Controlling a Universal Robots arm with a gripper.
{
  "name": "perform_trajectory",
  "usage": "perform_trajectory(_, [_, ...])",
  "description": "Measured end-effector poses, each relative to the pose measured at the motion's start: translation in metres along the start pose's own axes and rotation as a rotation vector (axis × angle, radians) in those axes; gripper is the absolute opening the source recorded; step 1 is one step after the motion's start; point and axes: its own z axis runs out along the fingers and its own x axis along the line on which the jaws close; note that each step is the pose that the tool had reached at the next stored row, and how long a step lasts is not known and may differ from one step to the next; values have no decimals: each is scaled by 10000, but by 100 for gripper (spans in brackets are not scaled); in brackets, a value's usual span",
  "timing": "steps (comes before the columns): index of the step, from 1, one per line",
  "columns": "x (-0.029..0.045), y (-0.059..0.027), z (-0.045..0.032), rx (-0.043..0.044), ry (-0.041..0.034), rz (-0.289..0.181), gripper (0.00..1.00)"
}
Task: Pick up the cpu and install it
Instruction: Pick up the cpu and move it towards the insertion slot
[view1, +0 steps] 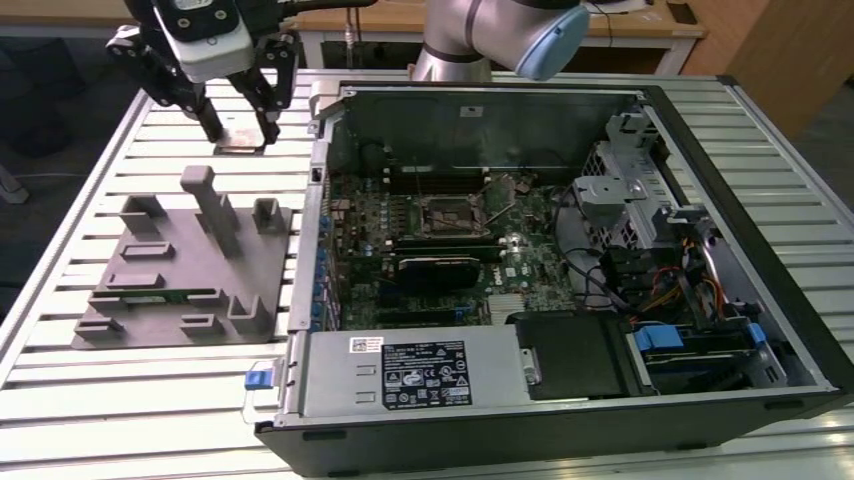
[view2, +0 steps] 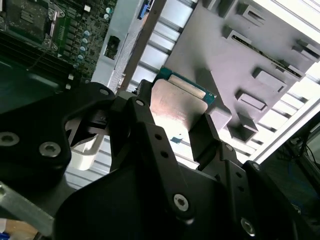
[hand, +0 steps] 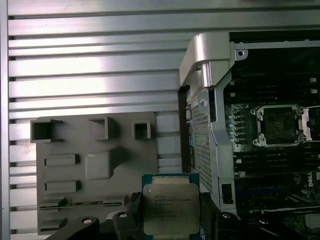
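Status at inspection: pick-up done, installation outstanding.

I find the gripper (view1: 242, 130) aloft over the counter (view1: 80, 400), outside the computer case (view1: 694, 110). Its fingers (view2: 204, 134) are closed narrow on opposite edges of the cpu (hand: 171, 209), which sits level between them with its silver top plate showing in the first wrist view.

In the exterior view the cpu hangs at roughly ten o'clock from the socket (view1: 454, 213). The grey fixture (view1: 180, 270) lies at about six to seven o'clock below the chip, and I judge the chip lifted clear of it.

The socket frame looks open and unoccupied in the first wrist view. By my reckoning the task stands near halfway.
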Motion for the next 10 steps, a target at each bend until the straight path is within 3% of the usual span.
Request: perform_trajectory(10, [-219,16,8,0,0,0,55])
